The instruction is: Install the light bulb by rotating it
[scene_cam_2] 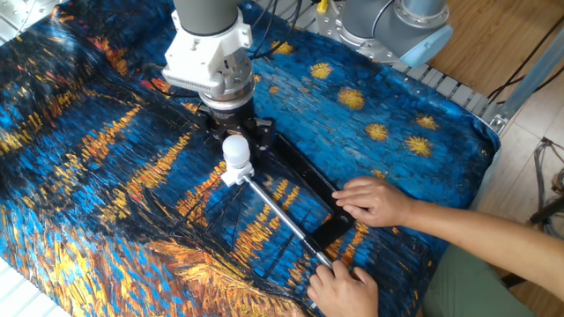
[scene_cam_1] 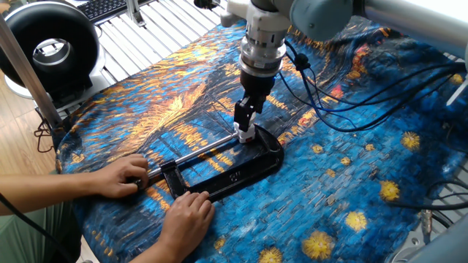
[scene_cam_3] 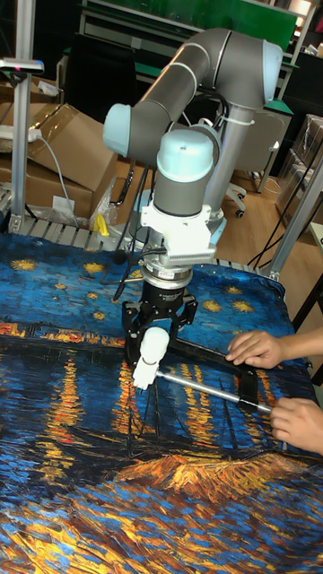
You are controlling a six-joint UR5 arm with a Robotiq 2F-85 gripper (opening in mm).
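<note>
- The small white frosted light bulb stood upright on a white socket block, at the end of a black clamp frame lying near the middle of the desk, which was covered in a blue and orange painted cloth.
- The black two-finger tool of the grey robot arm hung straight down over the bulb, its fingers spread on either side of the dome. In the tall fixed view a gap showed between the fingers and the glass, so the tool looked open and not gripping, though the contact points were too small to see for certain.
- Judging from this, the screwing-in step was under way, with the tool between turns, either releasing or about to re-grip.
- The next move would call for closing evenly on the dome, keeping the wrist in line with the socket, and turning gently so the thread did not bind.
- A person's two hands pressed on the clamp's far end and its silver rod, towards the desk edge nearest them, holding the fixture steady.
- The socket was the only container, holding the bulb's neck; how deep it sat could not be told.
</note>
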